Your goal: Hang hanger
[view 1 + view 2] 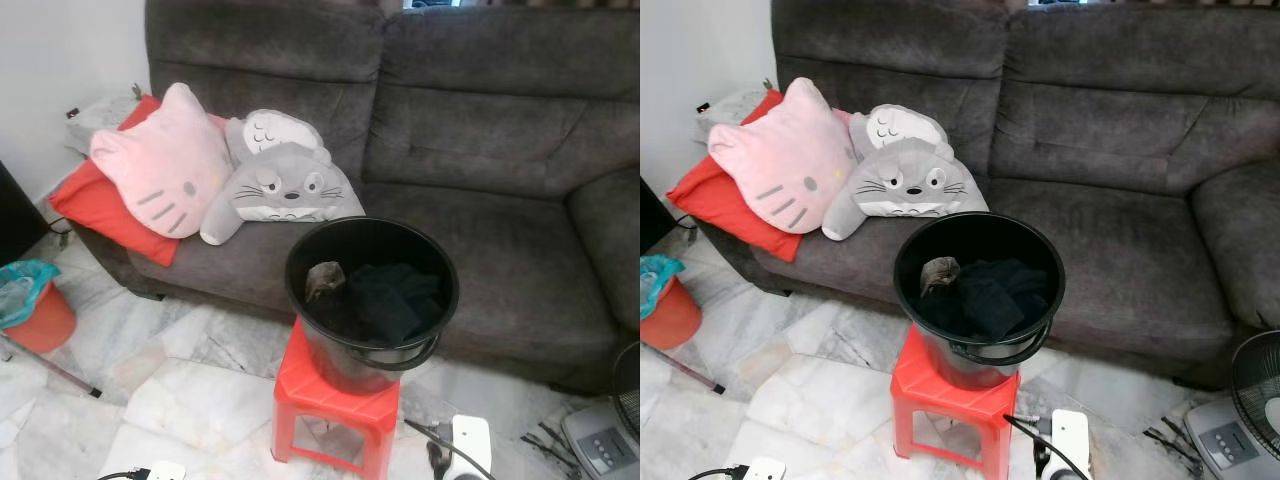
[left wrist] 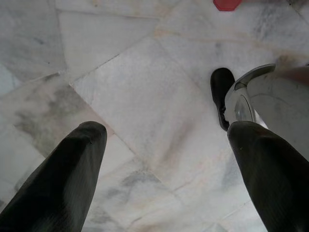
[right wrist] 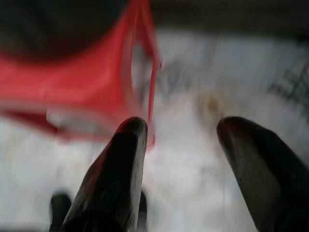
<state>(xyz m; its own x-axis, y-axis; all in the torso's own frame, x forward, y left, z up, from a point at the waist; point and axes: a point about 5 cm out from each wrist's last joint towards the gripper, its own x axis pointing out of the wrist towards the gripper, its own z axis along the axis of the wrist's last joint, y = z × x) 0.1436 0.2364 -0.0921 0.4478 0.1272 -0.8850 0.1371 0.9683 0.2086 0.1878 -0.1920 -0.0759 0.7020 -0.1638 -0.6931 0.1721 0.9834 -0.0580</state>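
straight ahead of you the black bucket (image 1: 371,300) sits on the red stool (image 1: 335,400), dark clothes (image 1: 390,300) inside. no hanger is visible. both tools hang low over the floor, the right tool (image 3: 181,159) nearer the stool, left tool (image 2: 166,164) too spread wide and empty.

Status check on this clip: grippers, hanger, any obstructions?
Left gripper open over marble floor. Right gripper open beside red stool. No hanger seen; black bucket of dark clothes on the stool. Nothing blocking.

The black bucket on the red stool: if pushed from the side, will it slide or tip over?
The black bucket probably tips rather than slides: it sits high on a narrow red stool. It holds dark clothes and a small brown-grey item, so it is likely light. Its bail handle hangs loose and may swing.
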